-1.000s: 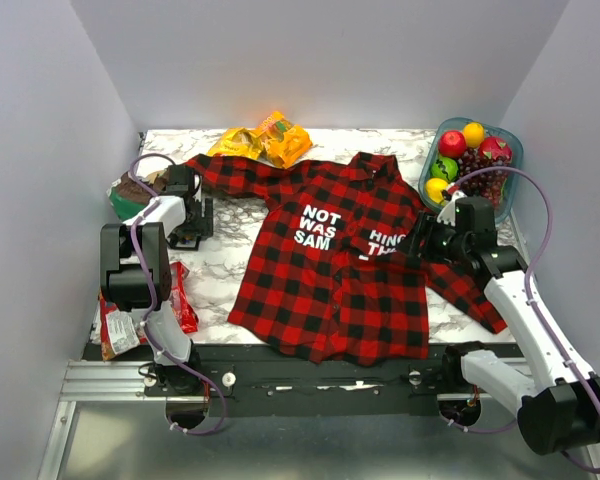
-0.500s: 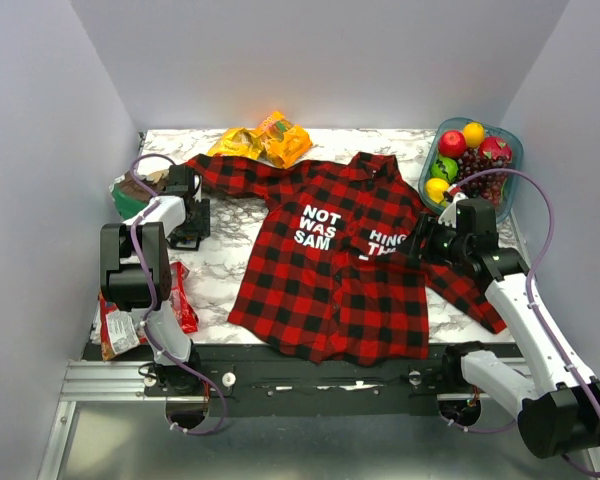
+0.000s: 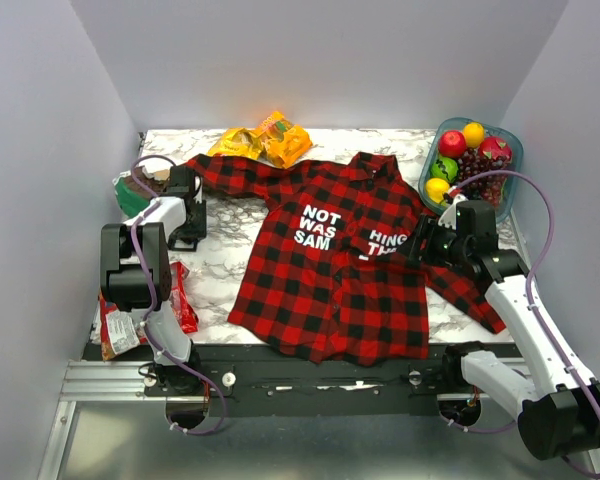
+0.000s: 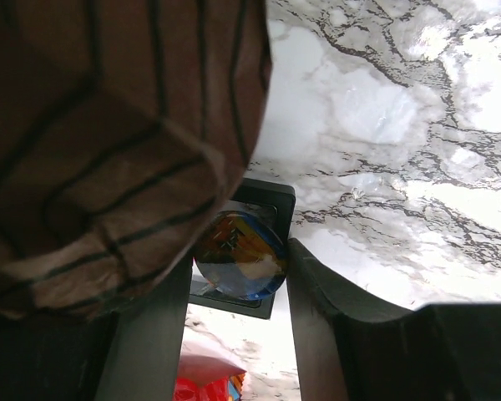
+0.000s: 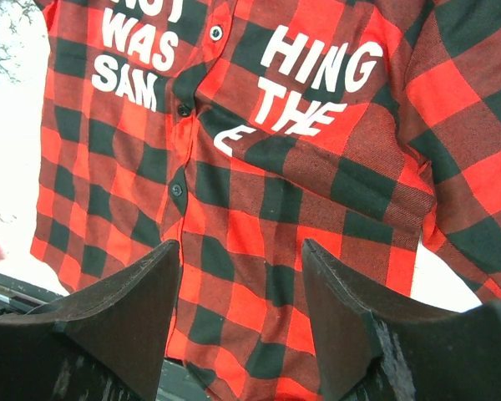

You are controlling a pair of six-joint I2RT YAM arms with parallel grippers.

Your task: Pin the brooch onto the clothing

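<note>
The red and black plaid shirt (image 3: 330, 270) lies flat in the middle of the table, with white letters on the chest; it fills the right wrist view (image 5: 259, 167). My left gripper (image 3: 187, 222) is at the far left by the shirt's sleeve cuff. In the left wrist view its fingertips (image 4: 240, 251) are closing in on both sides of the brooch (image 4: 238, 259), a small round disc with a blue and orange face, over a black square holder (image 4: 271, 196). My right gripper (image 3: 420, 245) hovers open and empty over the shirt's right front (image 5: 242, 251).
A clear tub of fruit (image 3: 512, 150) stands at the back right. Orange snack bags (image 3: 265, 140) lie behind the collar. A green and brown bag and red packets (image 3: 183, 300) sit by the left arm. A blurred brown striped thing (image 4: 100, 125) fills the left wrist view's upper left.
My left gripper has stayed in place. My right gripper has stayed almost still over the shirt. The shirt has not moved.
</note>
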